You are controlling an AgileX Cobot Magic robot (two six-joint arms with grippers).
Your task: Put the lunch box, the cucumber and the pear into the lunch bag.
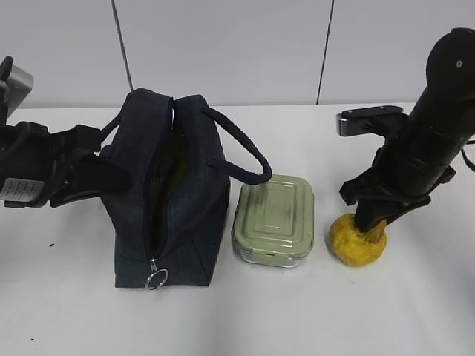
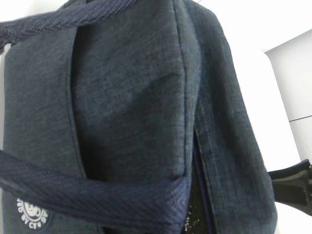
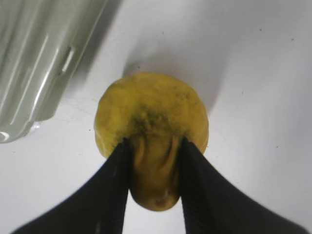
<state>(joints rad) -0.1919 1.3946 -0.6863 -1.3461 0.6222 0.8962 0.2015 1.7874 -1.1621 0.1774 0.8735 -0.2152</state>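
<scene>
Lunch bag: one round white printed emblem on the navy fabric, at about 8 o'clock in the left wrist view; ring lettering partly cut off and blurred, not readable. No other legible text, number or sign on any surface.

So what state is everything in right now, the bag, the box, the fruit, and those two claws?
lunch bag: upright, zipper open.
lunch box: lid on, beside the bag.
pear: on the table, neck gripped.
right gripper: jaws shut on the pear.
left gripper: at the bag's side; jaws unclear.
</scene>
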